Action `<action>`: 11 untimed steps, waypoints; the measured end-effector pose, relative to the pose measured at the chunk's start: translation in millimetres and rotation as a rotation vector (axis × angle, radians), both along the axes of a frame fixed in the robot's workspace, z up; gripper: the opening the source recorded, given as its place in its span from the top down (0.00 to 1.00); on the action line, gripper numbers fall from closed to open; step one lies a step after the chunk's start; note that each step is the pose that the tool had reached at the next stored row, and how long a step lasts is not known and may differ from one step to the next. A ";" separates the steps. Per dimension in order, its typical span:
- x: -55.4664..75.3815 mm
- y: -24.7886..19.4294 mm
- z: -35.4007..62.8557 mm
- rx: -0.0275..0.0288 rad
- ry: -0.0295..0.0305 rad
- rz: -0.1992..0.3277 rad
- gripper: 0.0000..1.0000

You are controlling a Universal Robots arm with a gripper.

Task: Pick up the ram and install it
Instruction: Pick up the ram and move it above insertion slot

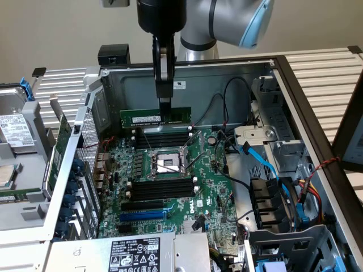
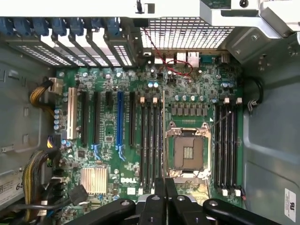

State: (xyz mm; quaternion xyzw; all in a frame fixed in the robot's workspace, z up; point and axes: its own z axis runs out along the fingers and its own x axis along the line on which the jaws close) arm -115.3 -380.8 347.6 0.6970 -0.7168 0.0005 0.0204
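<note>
Where it hangs in the upper centre of the exterior view, the ram (image 1: 144, 118) stands on its long edge, level, its white label strip facing the camera. The end effector (image 1: 164, 103) pinches it narrowly from above, near the middle of its top edge; in the wrist view the end effector (image 2: 162, 194) has its fingers drawn close together. The stick sits just above the far bank of black memory slots (image 1: 164, 137), in front of the grey rear wall of the computer case (image 1: 227, 73); whether it touches a slot I cannot tell. Below those slots lies the open CPU socket (image 1: 165, 164), then a second bank of slots, then the blue expansion slot (image 1: 144, 215), all on the green motherboard (image 1: 212, 198). A blue cable (image 1: 264, 161) curves at the exterior view's right.
</note>
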 end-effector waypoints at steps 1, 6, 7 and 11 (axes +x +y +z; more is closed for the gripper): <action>0.0 0.0 -2.1 -0.0003 -0.0001 0.000 0.88; 0.0 -0.3 -9.4 -0.0013 0.0000 0.000 0.88; 0.0 -0.6 -10.2 -0.0016 -0.0002 0.000 0.88; 0.0 -1.2 -11.7 -0.0063 -0.0019 0.000 0.88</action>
